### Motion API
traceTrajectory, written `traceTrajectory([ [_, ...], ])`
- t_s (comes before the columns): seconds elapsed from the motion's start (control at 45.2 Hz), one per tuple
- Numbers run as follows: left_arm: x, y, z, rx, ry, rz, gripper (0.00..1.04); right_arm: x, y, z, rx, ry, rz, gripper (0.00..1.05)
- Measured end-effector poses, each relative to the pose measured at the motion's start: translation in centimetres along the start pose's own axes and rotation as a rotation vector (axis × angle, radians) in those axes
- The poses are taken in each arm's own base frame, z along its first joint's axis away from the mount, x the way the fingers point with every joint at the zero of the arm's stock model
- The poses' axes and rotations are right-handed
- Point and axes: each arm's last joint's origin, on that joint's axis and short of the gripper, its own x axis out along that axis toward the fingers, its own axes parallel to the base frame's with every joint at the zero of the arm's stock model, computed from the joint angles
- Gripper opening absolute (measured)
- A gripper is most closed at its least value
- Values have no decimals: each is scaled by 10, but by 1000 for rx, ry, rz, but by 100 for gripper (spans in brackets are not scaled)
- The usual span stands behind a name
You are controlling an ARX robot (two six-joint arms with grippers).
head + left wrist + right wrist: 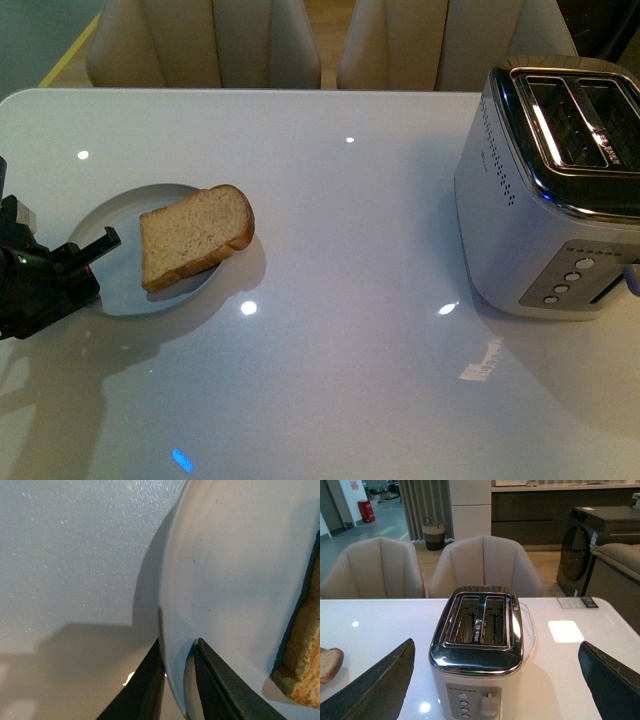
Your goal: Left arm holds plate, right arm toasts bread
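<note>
We see the bread [195, 235] lying flat on the plate [118, 290], near the left edge of the white table [350, 350]. Its long axis runs on a diagonal. The rounded top points toward the far right corner and hangs past the plate's rim, while the square end faces the near left corner. The left gripper [177, 680] is closing on the plate's rim at the side nearest the table's left edge, one finger [220, 690] on top and the other beneath. The bread lies across the plate from those fingers and does not touch them. The right gripper [496, 647] hangs with its jaws wide apart, facing the silver two-slot toaster [545, 190] at the table's right edge. The glossy tabletop mirrors ceiling lights. Beige chairs [485, 565] line the far edge, and beyond them stand a woven basket [434, 532] and dark cabinets [545, 510].
</note>
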Motion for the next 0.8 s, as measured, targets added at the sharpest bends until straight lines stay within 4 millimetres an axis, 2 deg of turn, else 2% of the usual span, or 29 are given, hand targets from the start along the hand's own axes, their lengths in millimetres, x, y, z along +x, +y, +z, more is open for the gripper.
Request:
traceTrajectory([
  [0.044, 0, 1, 1, -33, 11, -20, 10, 0, 0, 0, 0, 0, 0, 96],
  [0.111, -2, 4, 4, -95, 21, -50, 3, 0, 0, 0, 0, 0, 0, 96],
  [0.354, -14, 12, -2, -203, 33, -71, 3, 0, 0, 0, 0, 0, 0, 96],
  [0.508, -47, 6, 0, -216, -11, -137, 3, 0, 0, 0, 0, 0, 0, 96],
  [0.796, -94, -10, 3, -242, -49, -205, 3, 0, 0, 0, 0, 0, 0, 96],
])
